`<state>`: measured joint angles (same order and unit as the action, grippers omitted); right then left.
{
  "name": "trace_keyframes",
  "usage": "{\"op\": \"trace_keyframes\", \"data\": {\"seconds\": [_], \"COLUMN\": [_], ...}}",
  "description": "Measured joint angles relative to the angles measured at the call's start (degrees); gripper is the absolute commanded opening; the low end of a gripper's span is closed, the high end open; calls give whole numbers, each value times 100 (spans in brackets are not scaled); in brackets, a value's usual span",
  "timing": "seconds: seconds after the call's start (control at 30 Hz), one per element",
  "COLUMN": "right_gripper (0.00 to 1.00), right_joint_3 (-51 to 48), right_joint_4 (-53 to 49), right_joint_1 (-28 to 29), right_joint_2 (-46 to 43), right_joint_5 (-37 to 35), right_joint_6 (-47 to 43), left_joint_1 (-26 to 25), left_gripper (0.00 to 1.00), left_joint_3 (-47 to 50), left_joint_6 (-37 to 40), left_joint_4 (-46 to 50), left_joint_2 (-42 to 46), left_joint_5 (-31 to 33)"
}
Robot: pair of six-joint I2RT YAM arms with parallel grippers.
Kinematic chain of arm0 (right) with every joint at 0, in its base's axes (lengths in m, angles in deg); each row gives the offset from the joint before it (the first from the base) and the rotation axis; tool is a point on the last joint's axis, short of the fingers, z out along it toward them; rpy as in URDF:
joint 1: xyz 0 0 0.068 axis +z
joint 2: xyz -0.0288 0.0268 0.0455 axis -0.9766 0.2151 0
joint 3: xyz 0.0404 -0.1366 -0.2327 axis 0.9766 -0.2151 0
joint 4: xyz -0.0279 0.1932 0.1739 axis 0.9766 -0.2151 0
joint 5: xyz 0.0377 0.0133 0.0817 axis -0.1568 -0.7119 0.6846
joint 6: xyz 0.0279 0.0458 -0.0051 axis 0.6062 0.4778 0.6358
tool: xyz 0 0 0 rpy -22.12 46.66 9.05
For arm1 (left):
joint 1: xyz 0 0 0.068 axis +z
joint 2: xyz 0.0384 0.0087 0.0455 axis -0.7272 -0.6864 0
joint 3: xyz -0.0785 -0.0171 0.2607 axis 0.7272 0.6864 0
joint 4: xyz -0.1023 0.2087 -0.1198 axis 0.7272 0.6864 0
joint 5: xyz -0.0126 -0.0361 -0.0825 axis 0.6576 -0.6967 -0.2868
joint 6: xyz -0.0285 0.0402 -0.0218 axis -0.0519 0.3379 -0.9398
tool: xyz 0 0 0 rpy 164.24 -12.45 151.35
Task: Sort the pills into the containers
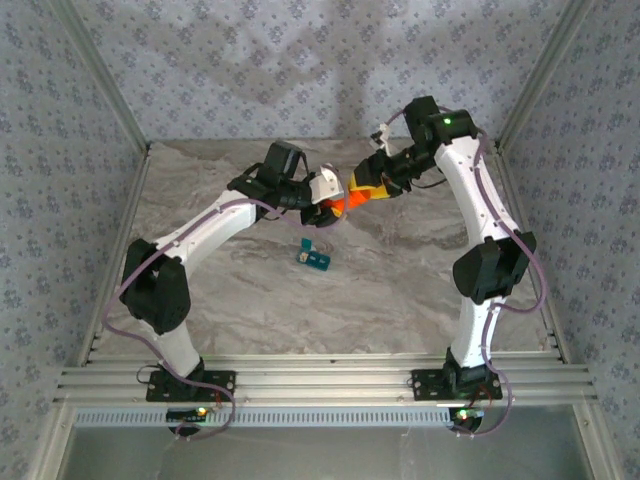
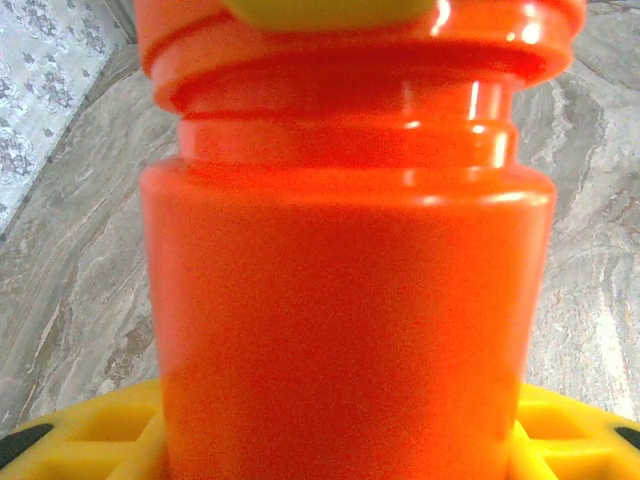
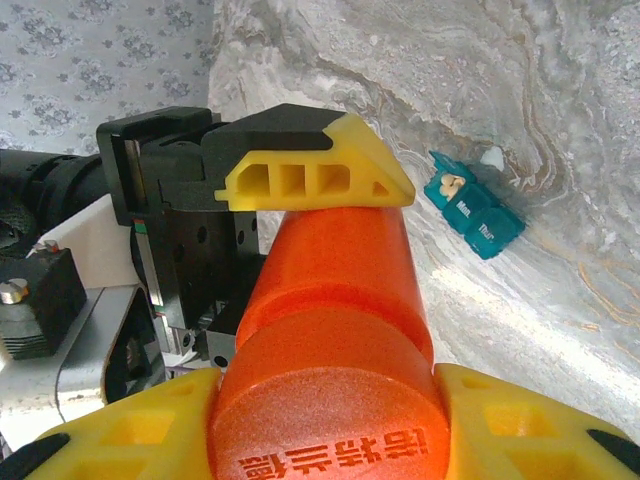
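An orange pill bottle (image 1: 345,204) hangs tilted above the table's far middle, held between both arms. My left gripper (image 1: 325,211) is shut on its body (image 2: 345,300), with the yellow fingers (image 2: 90,440) on either side of it. My right gripper (image 3: 325,435) is shut on the orange cap (image 3: 330,420), which carries embossed characters. The teal containers (image 1: 315,258) lie on the table below the bottle. In the right wrist view the containers (image 3: 478,208) have one compartment open with a pale pill (image 3: 450,185) inside. A white pill (image 3: 492,157) lies beside the strip.
The marble table (image 1: 400,290) is bounded by patterned walls (image 1: 300,70) on three sides. An aluminium rail (image 1: 320,380) runs along the near edge by the arm bases.
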<state>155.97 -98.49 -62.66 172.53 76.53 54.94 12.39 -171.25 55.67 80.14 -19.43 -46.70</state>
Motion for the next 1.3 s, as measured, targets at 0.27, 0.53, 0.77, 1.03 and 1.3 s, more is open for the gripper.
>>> {"op": "trace_keyframes", "data": {"seconds": [0.27,0.53,0.77,1.03,1.3], "right_gripper": [21,21,20,21,24], "right_joint_3": [9,149,863,894,894], "right_joint_4": [-13,15,-164,-221,-186], "right_joint_1": [142,219,428,428,321], "right_joint_2": [-9,22,431,599,610], "right_joint_5": [-190,-271,-459,-315,50], "right_joint_6": [-136,-72,151,243,573], "left_joint_1": [9,13,116,153,90], "left_gripper": [0,0,0,0,0], "left_joint_3": [-17,-7,15,118,256], "left_joint_6": [-26,-295,-380,-369,-264], "left_joint_4": [188,170,170,208,-28], "left_joint_2": [2,42,101,105,306], "left_joint_5": [-79,-125,2,50,439]}}
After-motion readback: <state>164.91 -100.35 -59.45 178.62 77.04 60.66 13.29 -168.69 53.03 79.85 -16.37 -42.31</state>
